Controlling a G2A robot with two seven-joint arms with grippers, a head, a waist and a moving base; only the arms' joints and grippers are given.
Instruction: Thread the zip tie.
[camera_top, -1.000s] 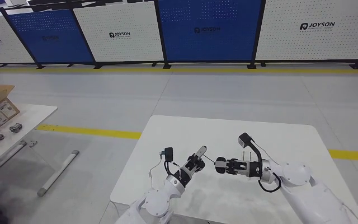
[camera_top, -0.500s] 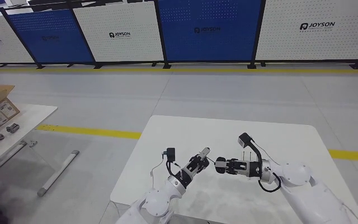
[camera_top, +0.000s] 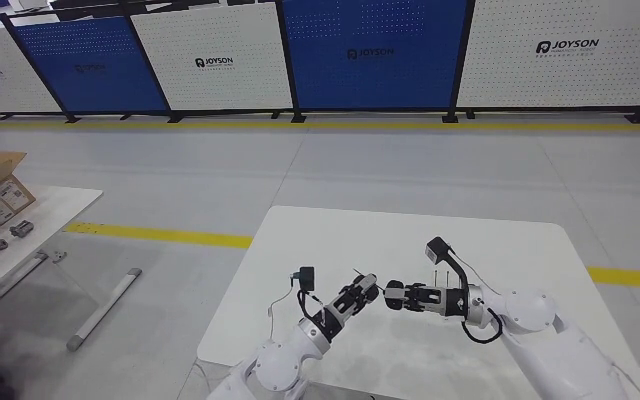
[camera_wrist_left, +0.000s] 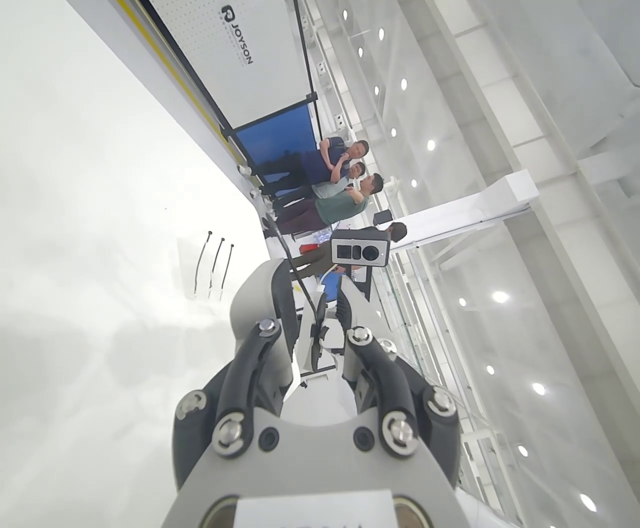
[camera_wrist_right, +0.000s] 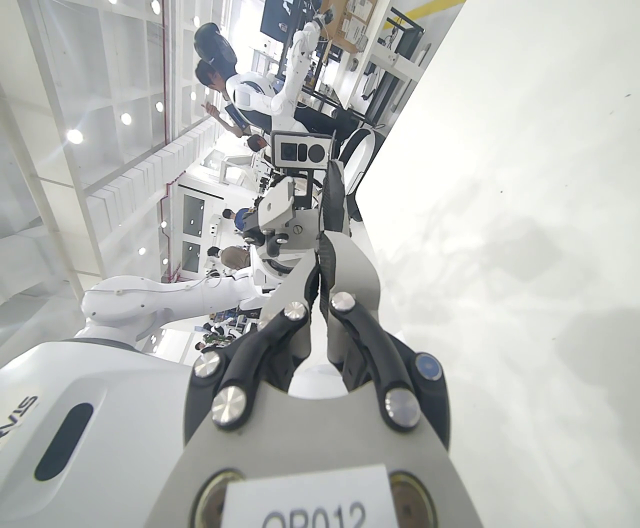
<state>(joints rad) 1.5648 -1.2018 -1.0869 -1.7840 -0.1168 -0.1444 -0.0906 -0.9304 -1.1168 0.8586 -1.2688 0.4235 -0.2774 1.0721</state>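
A thin black zip tie (camera_wrist_left: 294, 267) runs between the fingers of my left gripper (camera_wrist_left: 311, 274), which is open. Its lower end goes into the tips of my right gripper (camera_wrist_left: 316, 330), which sits just beyond the left gripper's fingertips without touching them. In the right wrist view my right gripper (camera_wrist_right: 333, 297) has its black pads pressed together, and the left gripper (camera_wrist_right: 280, 210) stands close behind them. From the top, the left gripper (camera_top: 367, 287) and right gripper (camera_top: 390, 294) meet tip to tip above the front middle of the white table (camera_top: 450, 230).
Three spare black zip ties (camera_wrist_left: 216, 260) lie side by side on the table beyond the grippers. The table's edges are far from both grippers. Partition panels stand well behind the table.
My left gripper has moved right towards the right gripper, closing the gap until its fingers are just short of the right gripper's tips. The right arm has stayed still.
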